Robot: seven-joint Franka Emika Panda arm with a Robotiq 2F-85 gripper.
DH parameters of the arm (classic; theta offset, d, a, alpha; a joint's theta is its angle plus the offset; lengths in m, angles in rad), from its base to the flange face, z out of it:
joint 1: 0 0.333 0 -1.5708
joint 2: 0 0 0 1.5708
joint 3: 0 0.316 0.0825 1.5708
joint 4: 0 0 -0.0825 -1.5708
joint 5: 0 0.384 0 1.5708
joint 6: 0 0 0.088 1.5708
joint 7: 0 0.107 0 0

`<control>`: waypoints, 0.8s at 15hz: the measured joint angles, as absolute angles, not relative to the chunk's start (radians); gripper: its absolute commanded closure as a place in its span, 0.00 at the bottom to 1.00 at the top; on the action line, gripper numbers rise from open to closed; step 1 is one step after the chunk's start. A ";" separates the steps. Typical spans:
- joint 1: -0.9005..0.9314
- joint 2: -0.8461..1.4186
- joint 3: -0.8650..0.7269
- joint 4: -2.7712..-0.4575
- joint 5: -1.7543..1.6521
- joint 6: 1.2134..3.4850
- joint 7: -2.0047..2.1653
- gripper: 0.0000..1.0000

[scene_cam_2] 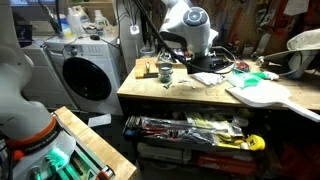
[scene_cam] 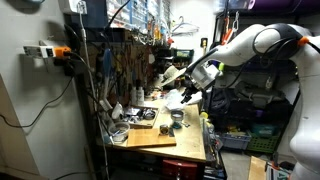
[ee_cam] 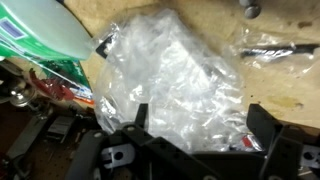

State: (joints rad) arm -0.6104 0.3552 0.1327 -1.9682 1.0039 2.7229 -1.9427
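In the wrist view my gripper [ee_cam: 198, 125] is open, its two black fingers spread to either side of a crumpled clear plastic bag [ee_cam: 175, 75] that lies on the wooden workbench [ee_cam: 290, 90]. The bag sits between and beyond the fingertips; I cannot tell whether they touch it. In both exterior views the white arm reaches down over the bench, with the gripper [scene_cam: 185, 95] [scene_cam_2: 205, 62] low over the cluttered surface. The bag is visible in those views.
A white-and-green container [ee_cam: 45, 35] lies left of the bag. A small metal cup [scene_cam_2: 165, 72] [scene_cam: 176, 117] and a wooden board [scene_cam: 150, 135] sit on the bench. A white washing machine [scene_cam_2: 85, 75] stands beside it. A tool wall [scene_cam: 120, 70] backs the bench.
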 measured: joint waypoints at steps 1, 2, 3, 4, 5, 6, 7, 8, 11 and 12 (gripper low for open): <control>-0.609 0.339 0.107 -1.977 0.924 2.673 -1.913 0.00; -0.598 0.323 0.074 -1.978 0.876 2.635 -1.892 0.00; -0.583 0.305 0.042 -1.976 0.871 2.605 -1.871 0.00; -0.576 0.288 0.025 -1.976 0.871 2.584 -1.858 0.00; -0.571 0.276 0.016 -1.976 0.871 2.575 -1.849 0.00; -0.568 0.268 0.013 -1.976 0.871 2.569 -1.843 0.00; -0.564 0.266 0.011 -1.976 0.871 2.568 -1.839 0.00; -0.562 0.266 0.011 -1.977 0.871 2.568 -1.838 0.00; -0.535 0.267 -0.013 -1.973 0.874 2.568 -1.841 0.00; -0.518 0.271 -0.026 -1.966 0.873 2.569 -1.851 0.00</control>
State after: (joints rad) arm -0.5179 0.2709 -0.0263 -1.9657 0.8727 2.5690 -1.8508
